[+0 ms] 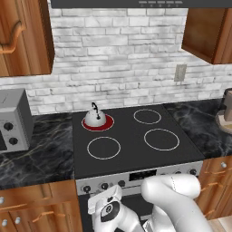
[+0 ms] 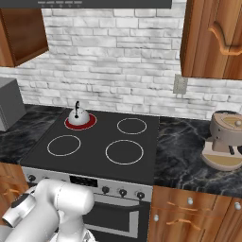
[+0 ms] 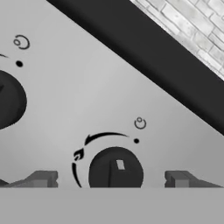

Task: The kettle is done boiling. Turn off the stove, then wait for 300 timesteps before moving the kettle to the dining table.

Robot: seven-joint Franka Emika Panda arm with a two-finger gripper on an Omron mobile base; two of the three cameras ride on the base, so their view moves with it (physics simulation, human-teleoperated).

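A black glass stove (image 1: 136,145) with four white-ringed burners is set into a dark marble table (image 1: 41,154) along a white brick wall (image 1: 118,54). Wooden cabinets (image 1: 22,36) are hung to either side above, and more wooden drawers are seen below the table. A grey microwave (image 1: 13,127) stands on the left, and a tan coffee machine (image 2: 224,142) on the right. The kettle (image 1: 95,118) is seen upright on the far left burner (image 1: 98,123), which glows red beneath it. The stainless front of the stove carries a row of black knobs (image 2: 123,192) and a small display.

The white arm is folded low in front of the stove, its hand brought close to the left end of the knob row. In the hand view, the tool (image 3: 111,179) is held wide open, a dark knob (image 3: 116,168) lying between its two fingertips (image 3: 41,179), with nothing gripped.
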